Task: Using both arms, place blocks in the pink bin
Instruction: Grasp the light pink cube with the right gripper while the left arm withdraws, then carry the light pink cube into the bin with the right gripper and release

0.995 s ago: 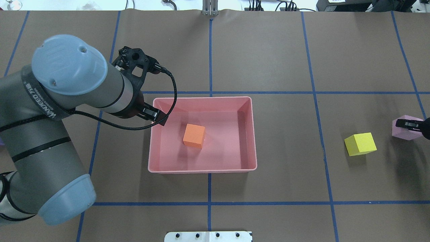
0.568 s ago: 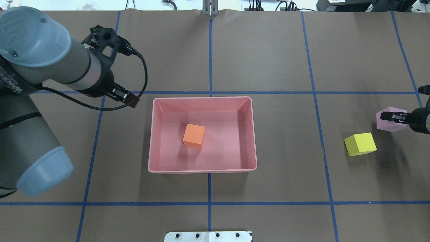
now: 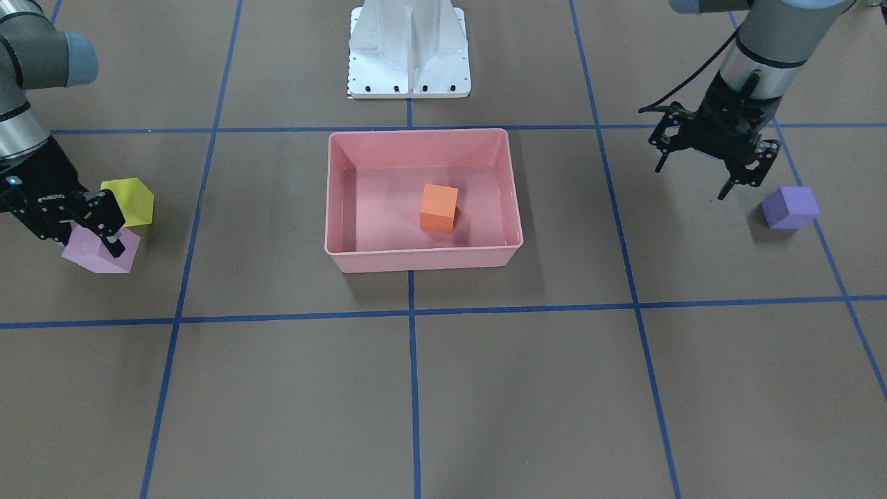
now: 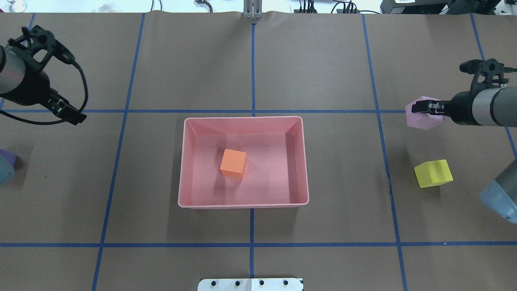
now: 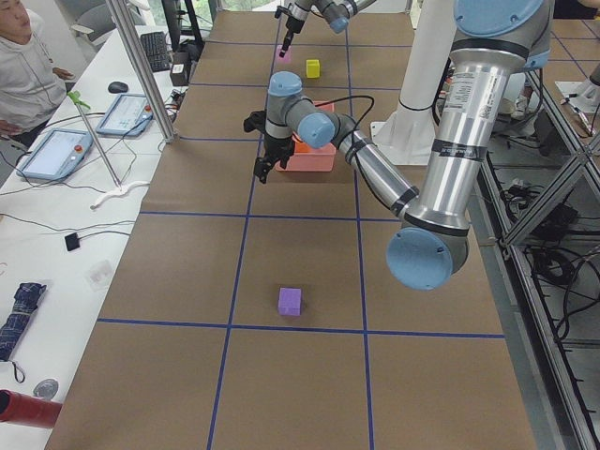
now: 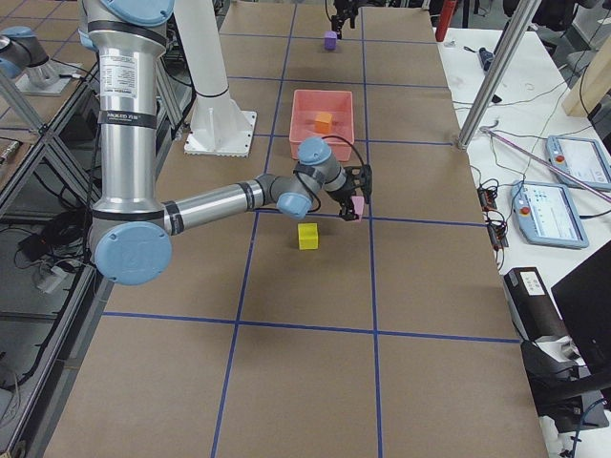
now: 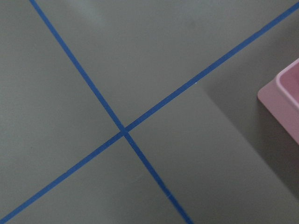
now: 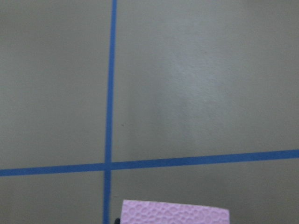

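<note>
Found the right gripper (image 4: 420, 108) clamped on the light pink-lilac block (image 4: 416, 119), fingers pinching opposite faces, cube tilted with one corner down. Located it on the robot's right of the pink bin (image 4: 183, 161), well apart from it, about level with the bin's far rim in the overhead view. Took it for held off the paper; could not tell how high. Logged between block and bin a stretch of brown paper table cover (image 4: 343, 161) and one blue tape line (image 4: 381, 141). Noted the yellow block (image 4: 433, 173) flat on the paper, nearer the robot than the held cube, apart from gripper and bin alike, off the straight line between them.

Found the left gripper (image 4: 74, 116) hanging above the table on the bin's other side, outside the far left corner, jaws apart with nothing between, as read from the left-end view. Caught only a corner of the bin at the edge of its wrist view, beside crossing tape lines. Spotted the purple block (image 3: 790, 206) on the paper further out, near the gripper in the front view but not touching; overhead, half hidden behind a blue joint cap (image 4: 5, 171).

Recorded the orange block (image 4: 233, 163) inside the bin, on its floor near the middle, apart from all four walls.

Also noted the white base pedestal (image 3: 409, 48) behind the bin and a person (image 5: 23, 56) by the side bench.
</note>
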